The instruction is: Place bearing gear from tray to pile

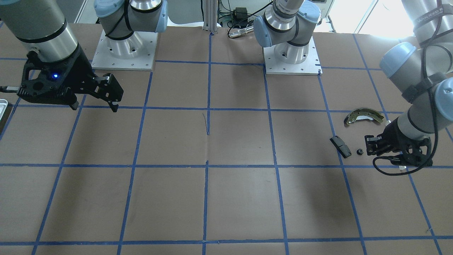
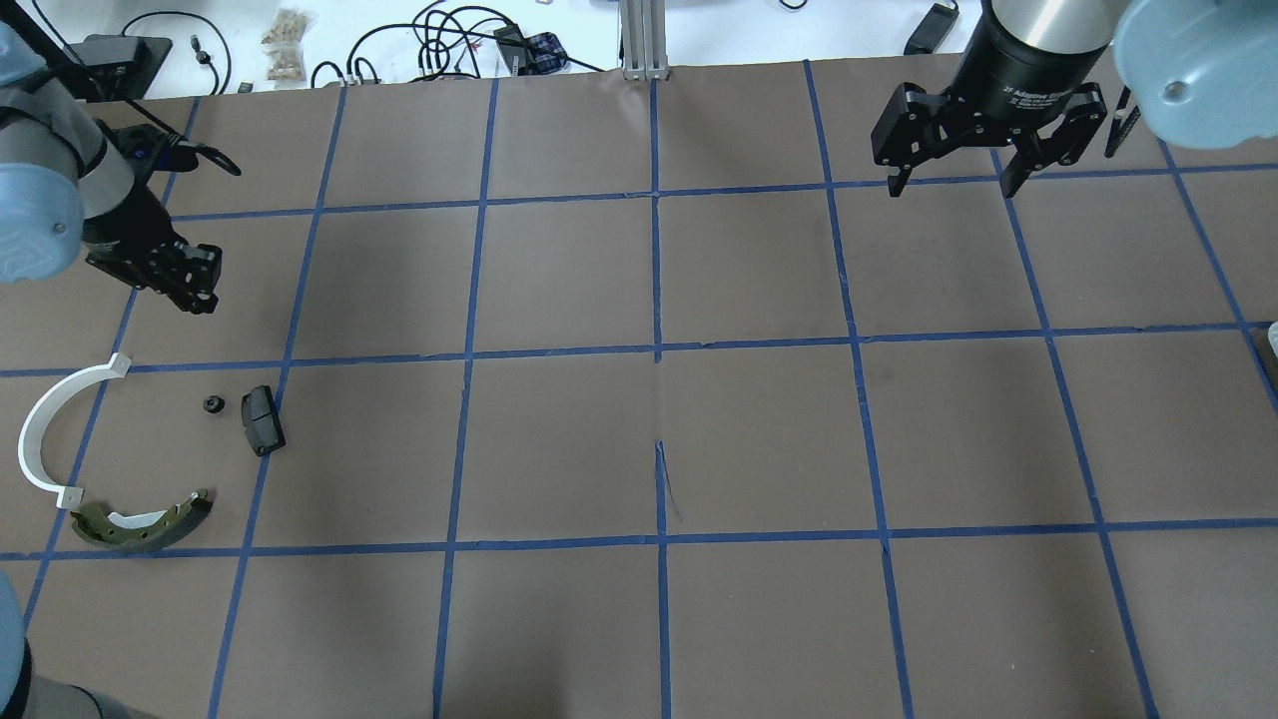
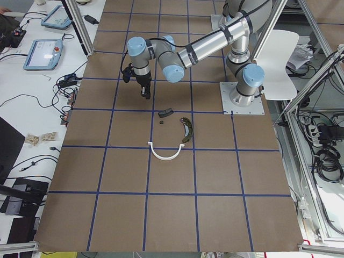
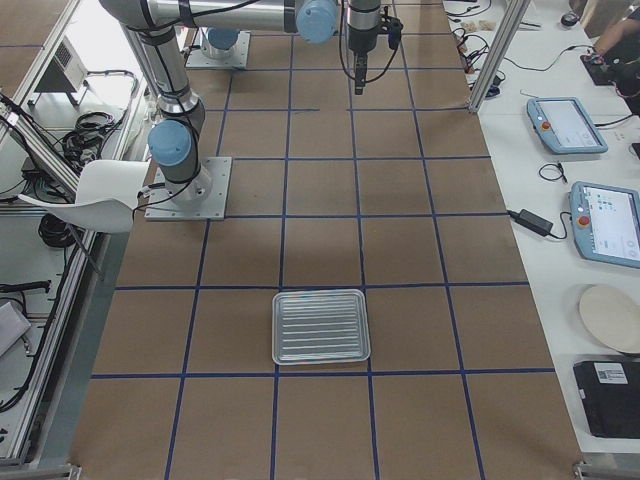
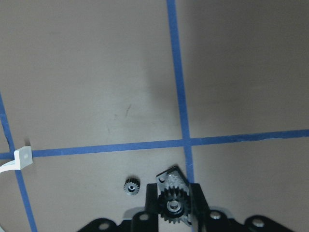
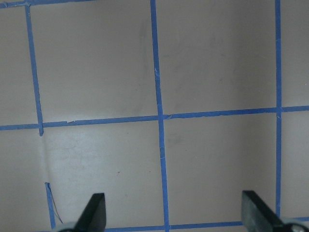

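Arms first: how do they stand?
— The left gripper [image 2: 203, 290] hangs off the table at the robot's far left, pointed down and tilted. In the overhead view it shows just beyond the pile, across a blue tape line from it. The right gripper [image 2: 951, 188] hangs well apart on the other side, pointing straight down, its fingers [image 6: 95, 212] spread wide with only taped table between them.

And the left fingers?
— The left wrist camera shows them closed on the bearing gear [image 5: 173, 205], a black toothed wheel held face-on to the lens.

Anything hard to read?
— The greyish piece just past the held gear looks like the end of the black pad [image 2: 263, 419], but the gripper cuts it off, so I cannot be sure. In the outside views the held gear is too small to make out. The front-facing view catches only a corner of the tray [image 1: 3, 106] at its edge.

Contents?
— The tray sits whole in the right-side view, well away from both grippers, and only its rim and ribbed floor show. The pile lies loose on the table: the pad, a small black gear [image 2: 212, 403] just beside it, a white arc [image 2: 27, 439], and an olive brake shoe [image 2: 145, 521] by the arc's near end.
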`<state>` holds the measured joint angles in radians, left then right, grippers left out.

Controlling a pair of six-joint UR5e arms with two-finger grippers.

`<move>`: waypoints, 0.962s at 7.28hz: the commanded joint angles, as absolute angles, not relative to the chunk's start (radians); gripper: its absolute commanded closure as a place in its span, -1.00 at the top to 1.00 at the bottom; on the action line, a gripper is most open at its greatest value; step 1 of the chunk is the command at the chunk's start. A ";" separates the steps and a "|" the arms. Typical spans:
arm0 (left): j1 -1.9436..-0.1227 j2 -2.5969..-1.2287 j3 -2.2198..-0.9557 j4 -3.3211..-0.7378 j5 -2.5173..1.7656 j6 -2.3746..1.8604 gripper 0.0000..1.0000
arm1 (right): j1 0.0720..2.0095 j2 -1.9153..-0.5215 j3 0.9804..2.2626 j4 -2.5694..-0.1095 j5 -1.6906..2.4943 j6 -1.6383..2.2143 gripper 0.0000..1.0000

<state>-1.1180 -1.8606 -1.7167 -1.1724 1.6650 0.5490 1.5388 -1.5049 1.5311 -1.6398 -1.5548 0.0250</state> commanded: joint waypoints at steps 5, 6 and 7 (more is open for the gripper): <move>-0.943 -1.933 -1.881 -0.894 1.657 0.718 -0.87 | 1.539 -1.505 1.531 -1.640 -1.554 0.026 1.00; -0.943 -1.945 -1.882 -0.894 1.657 0.715 -0.76 | 1.539 -1.505 1.531 -1.640 -1.554 0.025 1.00; -0.943 -1.947 -1.884 -0.893 1.658 0.715 -0.73 | 1.539 -1.505 1.531 -1.641 -1.554 0.026 1.00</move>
